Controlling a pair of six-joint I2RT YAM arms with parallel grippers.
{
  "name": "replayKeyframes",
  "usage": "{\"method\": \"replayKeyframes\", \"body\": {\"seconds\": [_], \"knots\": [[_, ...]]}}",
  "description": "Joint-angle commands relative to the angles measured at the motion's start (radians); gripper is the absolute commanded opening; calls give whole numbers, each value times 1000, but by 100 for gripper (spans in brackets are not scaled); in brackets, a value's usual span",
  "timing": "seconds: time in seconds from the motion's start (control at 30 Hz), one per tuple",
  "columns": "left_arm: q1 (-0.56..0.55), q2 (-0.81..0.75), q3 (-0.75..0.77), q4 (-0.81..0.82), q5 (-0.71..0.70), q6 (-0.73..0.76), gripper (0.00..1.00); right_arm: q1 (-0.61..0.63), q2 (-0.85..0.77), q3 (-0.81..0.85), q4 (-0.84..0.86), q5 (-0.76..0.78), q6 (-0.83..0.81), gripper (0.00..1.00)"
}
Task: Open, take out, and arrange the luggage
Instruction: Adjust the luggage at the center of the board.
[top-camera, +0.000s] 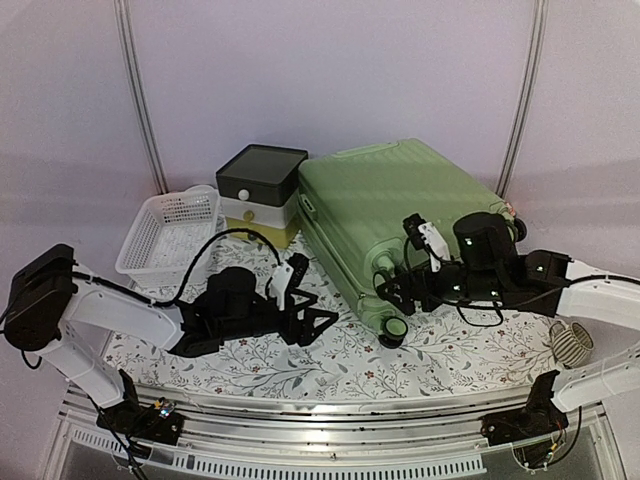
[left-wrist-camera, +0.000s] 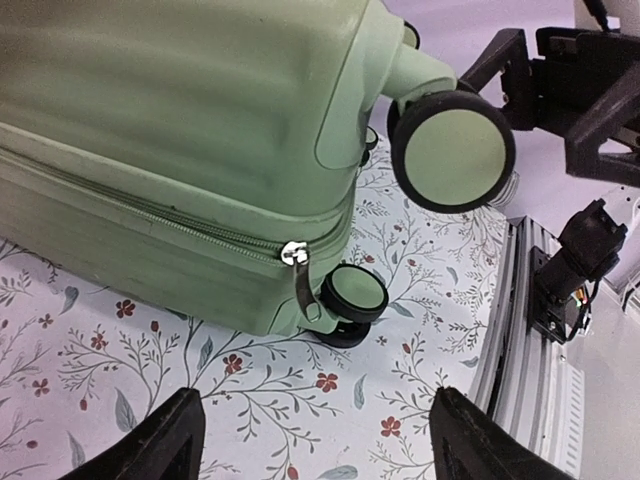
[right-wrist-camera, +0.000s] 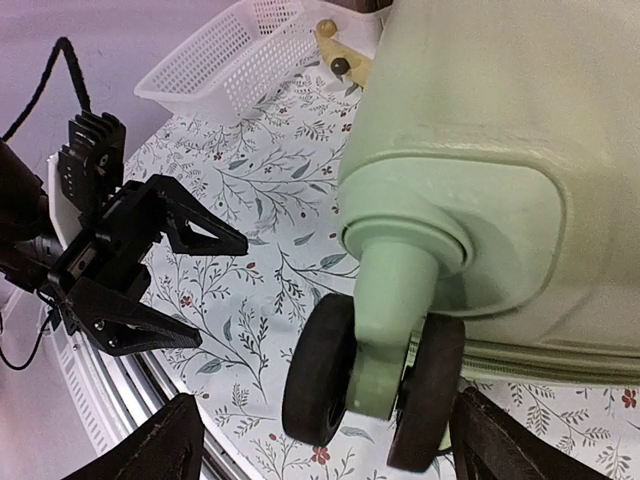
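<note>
Top view: the large light-green ribbed hard-shell suitcase (top-camera: 400, 210) lies flat on the flower-patterned bench (top-camera: 330, 355), right of centre, its wheel end toward the bottom of the frame. I see the zip line run shut along its side, with the metal zipper pull (left-wrist-camera: 298, 272) hanging at the corner just above a small black caster with a green face (left-wrist-camera: 355, 293).

Left end effector (top-camera: 318, 312): fingers spread, gripping nothing. It sits lower centre, above the bench and apart from the suitcase.

Right end effector (top-camera: 392, 292): fingers spread wide and nothing pinched. It is close by the twin black caster wheel on its green stem (right-wrist-camera: 372, 375) at the case's lower corner. I cannot tell whether it touches.

Upper left: a white plastic mesh basket (top-camera: 168, 232). Just beside the suitcase's far-left corner is a dark-lidded white-and-yellow drawer box (top-camera: 258, 186).
</note>
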Motion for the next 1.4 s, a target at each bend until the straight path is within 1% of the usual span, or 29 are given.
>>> {"method": "replayKeyframes", "body": {"seconds": [0.0, 0.17, 0.23, 0.3, 0.47, 0.6, 0.77, 0.97, 1.17, 1.27, 1.37], "knots": [[-31, 8, 11, 46, 18, 21, 80, 6, -118, -89, 10, 131, 67, 88], [-45, 56, 35, 56, 14, -9, 79, 7, -202, -153, -41, 200, 125, 88], [-51, 85, 52, 49, 0, -33, 79, 5, -210, -159, -70, 225, 148, 85], [-62, 111, 62, 60, -14, -54, 78, 5, -216, -166, -89, 249, 175, 80], [-81, 191, 98, 108, -44, -99, 73, -15, -251, -208, -63, 238, 215, 59], [-95, 253, 143, 103, -87, -97, 69, -57, -236, -223, -24, 188, 210, 53], [-98, 282, 149, 145, -143, -74, 63, -73, -156, -191, 44, 180, 178, 51], [-97, 300, 146, 195, -164, -55, 59, -74, 8, -69, 91, 171, 93, 51], [-96, 314, 127, 234, -170, -54, 59, -73, 175, 58, 132, 84, 24, 51], [-97, 314, 118, 246, -179, -50, 59, -73, 214, 88, 137, 83, 16, 51], [-96, 308, 105, 258, -186, -46, 59, -73, 214, 88, 141, 88, 12, 52]]}}
